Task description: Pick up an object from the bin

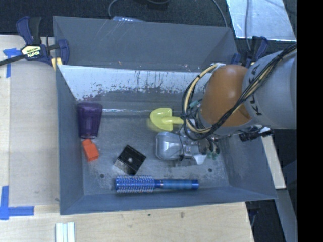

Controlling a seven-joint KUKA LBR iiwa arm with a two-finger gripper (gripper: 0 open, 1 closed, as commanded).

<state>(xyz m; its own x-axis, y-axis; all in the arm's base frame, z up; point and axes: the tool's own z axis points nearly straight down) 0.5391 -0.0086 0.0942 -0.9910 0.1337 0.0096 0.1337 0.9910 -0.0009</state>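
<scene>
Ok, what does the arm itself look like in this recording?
A thick, rounded silver-grey arm with dark lettering. Its wrist wears a smooth orange-brown dome cover, with yellow, black and white cables looped round it. Below sits a small dark-and-metal gripper.

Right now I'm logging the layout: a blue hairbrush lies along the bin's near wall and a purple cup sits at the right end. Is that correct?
One detail is off. The camera view shows the purple cup at the left end of the bin, next to an orange block. The blue hairbrush does lie along the near wall.
</scene>
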